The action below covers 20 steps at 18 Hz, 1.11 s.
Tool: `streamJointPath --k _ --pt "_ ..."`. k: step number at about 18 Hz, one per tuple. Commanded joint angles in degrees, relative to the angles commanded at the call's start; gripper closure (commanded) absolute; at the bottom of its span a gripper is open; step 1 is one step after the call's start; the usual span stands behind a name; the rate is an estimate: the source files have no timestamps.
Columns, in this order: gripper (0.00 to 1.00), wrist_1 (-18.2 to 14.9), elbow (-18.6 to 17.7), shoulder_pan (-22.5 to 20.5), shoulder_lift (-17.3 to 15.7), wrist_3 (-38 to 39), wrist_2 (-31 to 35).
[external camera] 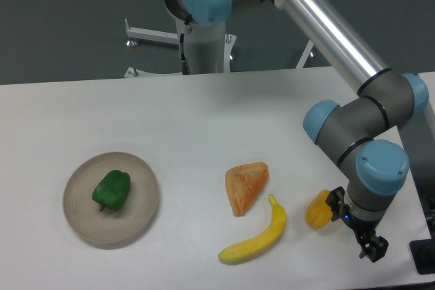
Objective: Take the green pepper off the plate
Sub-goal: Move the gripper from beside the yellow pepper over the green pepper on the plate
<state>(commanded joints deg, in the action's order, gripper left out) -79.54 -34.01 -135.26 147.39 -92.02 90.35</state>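
The green pepper [112, 190] is dark and glossy and lies a little left of centre on the round beige plate [141, 216] at the table's front left. My gripper [372, 249] hangs low over the table's front right corner, far to the right of the plate. Its two short dark fingers stand wide apart with nothing between them. A yellow-orange pepper [317, 210] sits just left of the wrist, apart from the fingers.
An orange wedge-shaped piece [245, 187] and a yellow banana [258, 237] lie between the plate and my gripper. The arm's elbow [340, 127] reaches over the right half of the table. A dark object [425, 256] sits at the right edge.
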Motion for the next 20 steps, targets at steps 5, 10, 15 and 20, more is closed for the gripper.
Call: streamJointPath --k 5,10,15,20 --pt "0.0 -0.3 -0.6 0.3 -0.8 1.8 -0.1" --pt "0.0 -3.5 -1.3 0.6 -2.5 2.4 -0.8" --pt "0.0 -4.5 -2.7 1.1 -4.7 6.4 -1.4" --pt "0.0 -6.0 -7.0 2.7 -8.8 16.2 -4.4"
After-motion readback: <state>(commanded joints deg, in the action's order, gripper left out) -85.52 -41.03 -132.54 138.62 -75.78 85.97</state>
